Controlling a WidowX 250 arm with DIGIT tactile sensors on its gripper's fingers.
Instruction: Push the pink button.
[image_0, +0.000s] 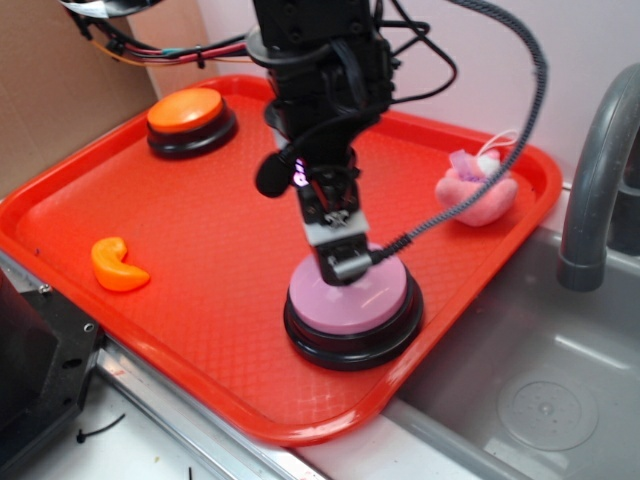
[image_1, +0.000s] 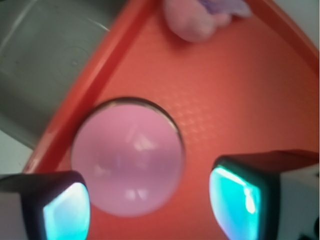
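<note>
Pink button (image_0: 350, 298) sits near the tray's (image_0: 60, 215) sink-side front edge, and in the exterior view the claw (image_0: 342, 262) stands on or just above its dome; contact I cannot tell. An orange button (image_0: 186, 110) occupies the far corner. From the wrist view, the fingers (image_1: 62, 210) are spread, with the button directly below, slightly off-centre toward one finger, by the tray rim.

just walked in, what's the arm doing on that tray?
The WidowX arm is over the pink button at the near edge of the red tray, its gripper down at the dome's top. The wrist view shows the fingers spread apart with the dome between them. Whether it is actually pressing, the pictures can't settle. The orange button, a pink plush toy and a small orange piece sit untouched elsewhere on the tray.
</note>
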